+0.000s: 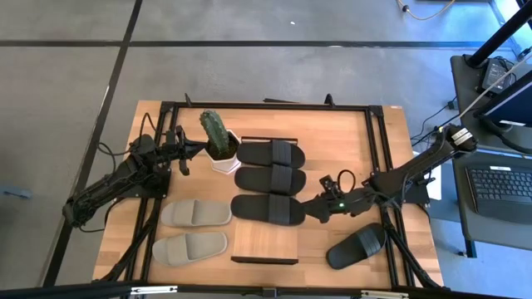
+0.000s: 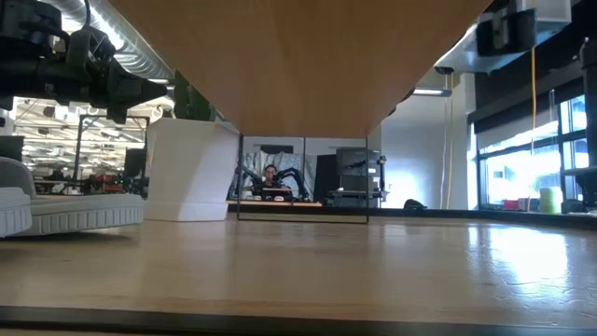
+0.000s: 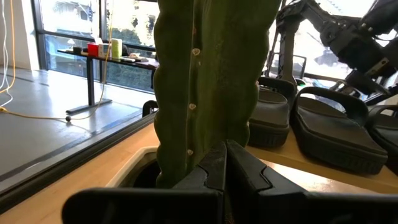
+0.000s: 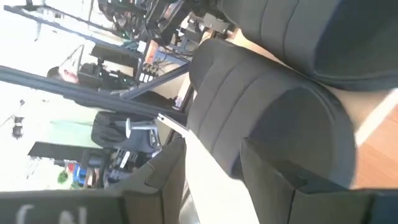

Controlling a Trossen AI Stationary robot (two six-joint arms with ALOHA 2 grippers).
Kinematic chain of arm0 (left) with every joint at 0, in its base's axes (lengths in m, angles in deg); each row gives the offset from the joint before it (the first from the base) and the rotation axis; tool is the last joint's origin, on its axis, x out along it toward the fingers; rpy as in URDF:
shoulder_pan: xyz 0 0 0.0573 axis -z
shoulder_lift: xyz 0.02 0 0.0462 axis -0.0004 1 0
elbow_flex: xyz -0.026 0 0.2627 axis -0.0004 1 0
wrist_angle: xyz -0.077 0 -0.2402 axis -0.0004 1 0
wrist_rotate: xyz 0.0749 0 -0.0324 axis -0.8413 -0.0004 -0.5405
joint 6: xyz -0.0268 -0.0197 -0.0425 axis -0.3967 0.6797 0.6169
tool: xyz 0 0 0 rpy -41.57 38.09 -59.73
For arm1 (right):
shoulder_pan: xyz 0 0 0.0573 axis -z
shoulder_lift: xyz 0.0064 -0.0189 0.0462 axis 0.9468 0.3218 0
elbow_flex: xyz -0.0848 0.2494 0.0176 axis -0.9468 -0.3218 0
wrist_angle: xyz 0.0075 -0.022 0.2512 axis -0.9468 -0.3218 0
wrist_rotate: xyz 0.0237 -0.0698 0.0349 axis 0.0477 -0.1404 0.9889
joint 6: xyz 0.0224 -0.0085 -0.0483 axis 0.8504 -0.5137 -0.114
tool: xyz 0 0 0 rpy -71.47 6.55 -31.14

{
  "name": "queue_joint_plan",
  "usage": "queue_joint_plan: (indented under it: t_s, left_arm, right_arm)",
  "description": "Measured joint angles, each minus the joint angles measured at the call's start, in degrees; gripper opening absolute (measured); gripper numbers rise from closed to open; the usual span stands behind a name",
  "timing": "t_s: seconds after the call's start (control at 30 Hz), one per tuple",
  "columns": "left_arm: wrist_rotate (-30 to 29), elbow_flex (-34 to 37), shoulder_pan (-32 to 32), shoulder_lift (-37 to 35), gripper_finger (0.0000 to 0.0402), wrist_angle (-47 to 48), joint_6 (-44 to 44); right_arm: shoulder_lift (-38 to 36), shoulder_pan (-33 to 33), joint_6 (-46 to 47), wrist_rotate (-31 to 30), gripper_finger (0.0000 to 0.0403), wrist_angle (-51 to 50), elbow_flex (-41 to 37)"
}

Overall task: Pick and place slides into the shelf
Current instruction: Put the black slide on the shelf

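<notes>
The table is made of light, smooth wood with a faint sheen, framed in black metal. The black slides are seen as matt, rubbery foam with ribbed straps; the grey-beige slides look equally matt. The cactus is dull green and ridged, set in a smooth white pot.

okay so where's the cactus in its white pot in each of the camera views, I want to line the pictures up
High view: cactus stands upper left of centre, at the end of the row of black slides, by the left claw.
Low view: only its white pot and a bit of green show, left of centre.
Left wrist view: green stem fills the middle.
Right wrist view: not in it.
Shared landmark: the black slides, except in the low view.
</notes>
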Motion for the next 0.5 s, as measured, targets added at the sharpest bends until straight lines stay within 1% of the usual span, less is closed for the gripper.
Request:
queue_joint_plan:
  t_s: [0.17, 0.27, 0.4, 0.5]
  left_arm:
    - [0.0, 0.02, -0.01, -0.01, 0.0, -0.01, 0.0]
    - [0.0, 0.01, -0.01, -0.02, 0.0, -0.01, 0.0]
    - [0.0, 0.02, 0.0, -0.02, 0.0, -0.02, 0.0]
    - [0.0, 0.02, 0.0, -0.02, 0.0, 0.0, 0.0]
  right_arm:
    - [-6.58, -3.47, -0.74, -0.05, 0.0154, -11.32, 0.0]
    - [-10.7, -6.58, -0.34, 1.52, 0.0154, -17.77, 0.0]
    - [-13.76, -11.09, 0.55, 2.12, 0.0154, -22.78, 0.0]
    - [-14.91, -13.66, 4.12, 5.04, 0.0154, -25.04, 0.0]
